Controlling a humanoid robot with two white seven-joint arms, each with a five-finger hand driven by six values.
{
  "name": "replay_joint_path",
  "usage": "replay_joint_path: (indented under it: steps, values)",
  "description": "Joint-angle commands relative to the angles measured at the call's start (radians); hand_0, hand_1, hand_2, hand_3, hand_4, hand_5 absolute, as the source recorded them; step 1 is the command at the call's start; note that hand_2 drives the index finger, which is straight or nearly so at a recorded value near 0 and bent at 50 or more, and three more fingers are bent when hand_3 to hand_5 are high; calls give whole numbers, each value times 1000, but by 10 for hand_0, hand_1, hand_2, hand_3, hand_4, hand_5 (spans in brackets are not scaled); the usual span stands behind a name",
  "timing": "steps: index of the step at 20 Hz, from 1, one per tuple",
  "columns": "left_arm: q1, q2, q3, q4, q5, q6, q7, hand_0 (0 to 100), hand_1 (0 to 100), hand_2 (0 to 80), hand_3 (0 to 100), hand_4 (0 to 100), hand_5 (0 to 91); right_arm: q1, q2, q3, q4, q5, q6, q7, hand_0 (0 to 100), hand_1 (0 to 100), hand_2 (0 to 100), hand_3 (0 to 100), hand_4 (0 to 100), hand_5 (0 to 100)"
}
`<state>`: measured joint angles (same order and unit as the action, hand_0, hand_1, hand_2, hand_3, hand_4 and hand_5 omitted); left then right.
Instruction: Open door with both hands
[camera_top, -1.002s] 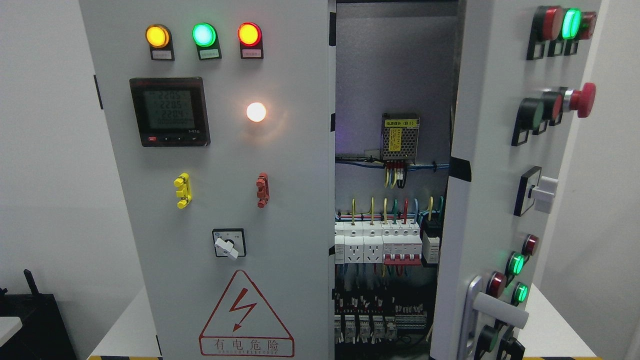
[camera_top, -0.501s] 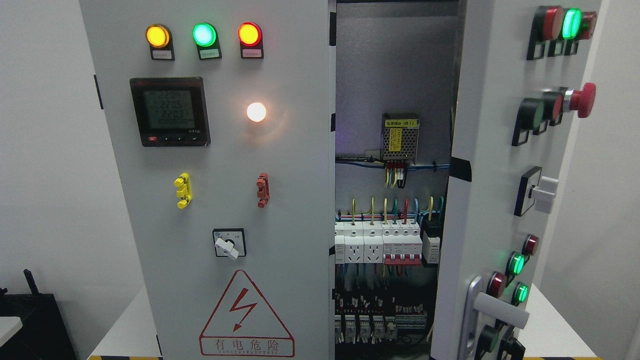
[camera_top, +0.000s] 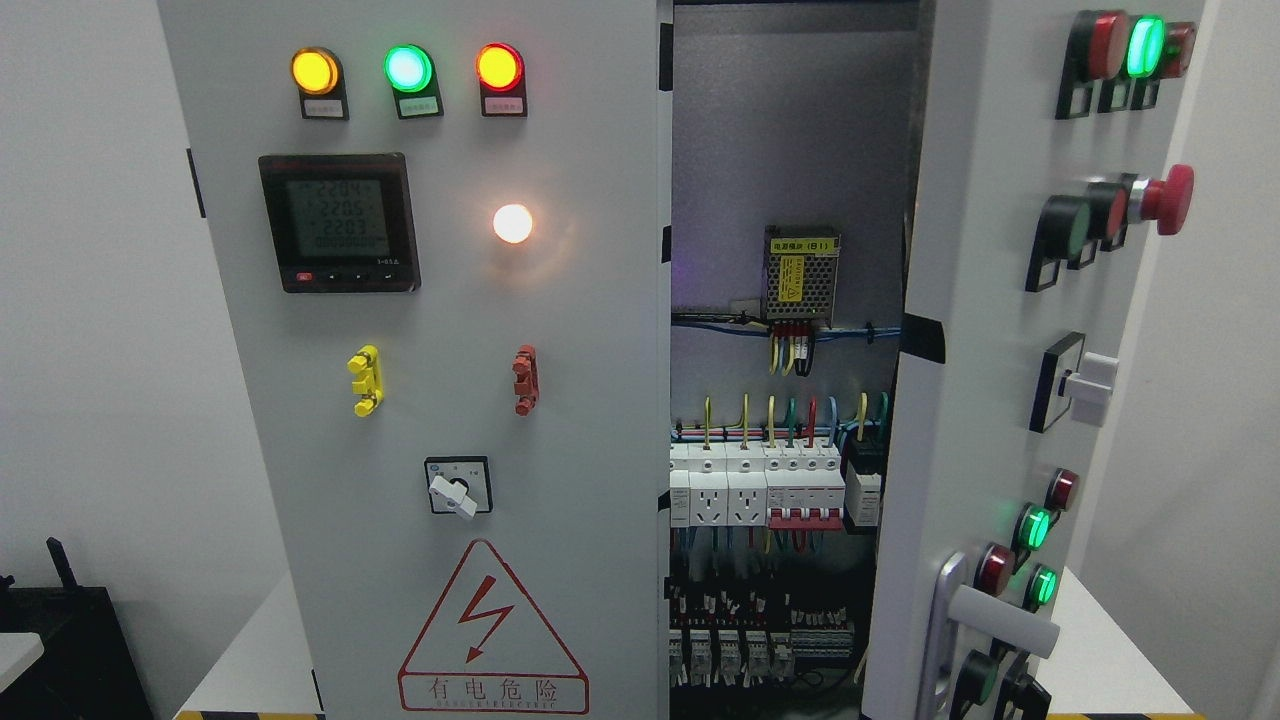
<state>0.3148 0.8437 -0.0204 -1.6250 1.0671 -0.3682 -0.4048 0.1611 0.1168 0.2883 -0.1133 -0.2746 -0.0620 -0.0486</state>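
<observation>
1. Neither hand nor arm in frame, so hand state can't be told.
2. Right door (camera_top: 985, 330) swung ajar; its handle (camera_top: 995, 618) sits low on the panel.
3. Left door (camera_top: 440, 380) closed, with meter (camera_top: 338, 222) lit and amber, green and red lamps on.
4. Gap between the doors shows breakers (camera_top: 775, 490) and wiring.
5. Cabinet stands on a white worktop (camera_top: 250, 650).

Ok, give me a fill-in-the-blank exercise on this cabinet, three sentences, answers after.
1. The right door stands ____, showing the wiring inside.
2. The warning triangle on the left door frames a red ____ bolt.
3. Of the three lamps atop the left door, the middle lamp glows ____.

Missing words: open; lightning; green
</observation>
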Motion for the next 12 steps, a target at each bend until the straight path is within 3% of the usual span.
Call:
replay_joint_path:
  steps: [1, 3, 8, 10, 12]
  values:
    - [-80, 342, -12, -229, 174, 2, -61, 0, 0, 0, 0, 30, 0, 0, 0, 0, 0, 0, -1, 0, 0, 0, 0, 0, 0, 0]
    - [-95, 351, -10, -230, 198, 2, -113, 0, 0, 0, 0, 29, 0, 0, 0, 0, 0, 0, -1, 0, 0, 0, 0, 0, 0, 0]
    - [-169, 434, -10, -228, 347, 15, -248, 0, 0, 0, 0, 29, 0, 0, 0, 0, 0, 0, -1, 1, 0, 0, 0, 0, 0, 0]
    - [-212, 454, -10, -228, 399, 67, -270, 0, 0, 0, 0, 29, 0, 0, 0, 0, 0, 0, -1, 1, 0, 0, 0, 0, 0, 0]
    - [-268, 445, -10, -226, 409, 176, -296, 0, 0, 0, 0, 29, 0, 0, 0, 0, 0, 0, -1, 1, 0, 0, 0, 0, 0, 0]
